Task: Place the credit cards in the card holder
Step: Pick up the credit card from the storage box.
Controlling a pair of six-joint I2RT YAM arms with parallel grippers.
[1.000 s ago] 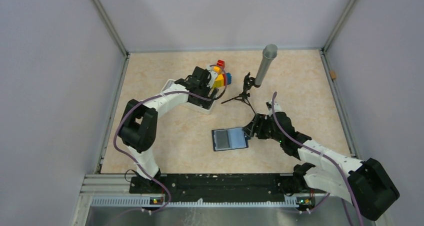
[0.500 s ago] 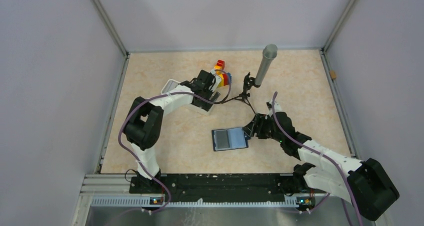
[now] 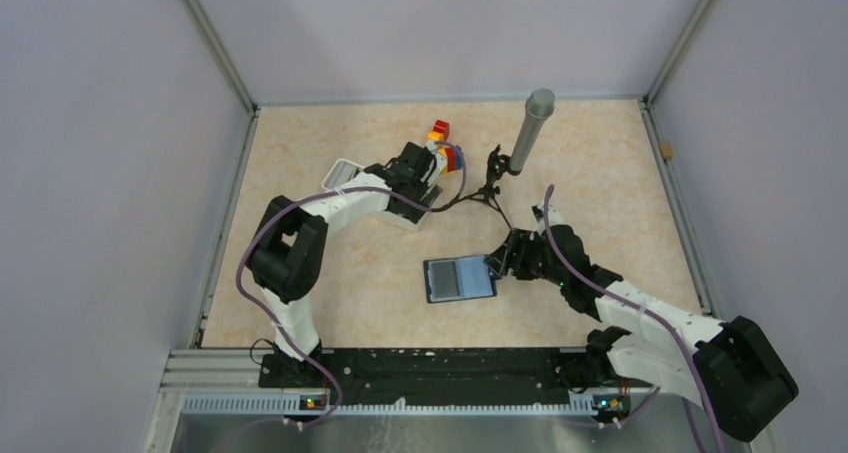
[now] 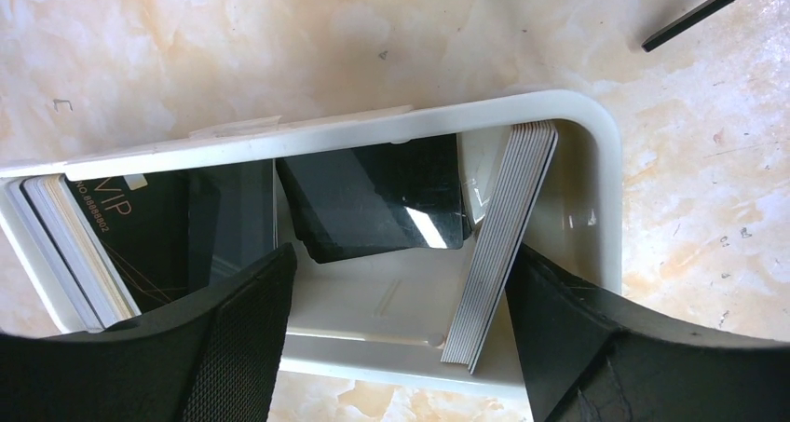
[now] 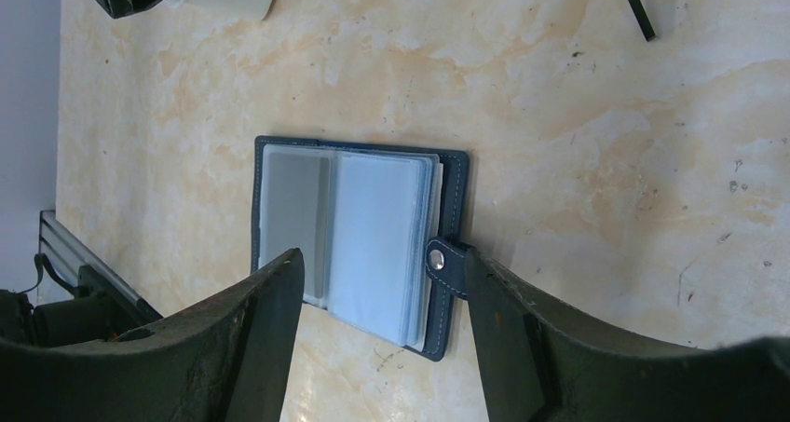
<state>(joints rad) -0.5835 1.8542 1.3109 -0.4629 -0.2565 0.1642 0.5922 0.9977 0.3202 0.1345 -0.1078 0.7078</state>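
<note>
Above the desk, top view: slight drift of the left tool [image 3: 424,178] toward 3 o'clock along the white tray [image 3: 343,170] over the last second. No move by the right tool [image 3: 503,262], parked at the 3 o'clock edge of the open card holder [image 3: 460,278]. Reads as lining up for a pick, with no card lifted yet. Coloured blocks [image 3: 441,133] at 12 o'clock of the left tool and tripod [image 3: 487,186] at 3 o'clock, both crowding that wrist.

Left wrist: left tool [image 4: 399,264] spread wide, pinching nothing, over the white tray [image 4: 601,161]. Credit cards [image 4: 373,198] inside: one black and flat, a stack on edge at 3 o'clock, more at 9 o'clock. Tray wall a likely obstacle to the outer finger.

Right wrist: right tool [image 5: 382,254] spread, empty, either side of the card holder [image 5: 359,245], grey pockets up. Contact unclear.
</note>
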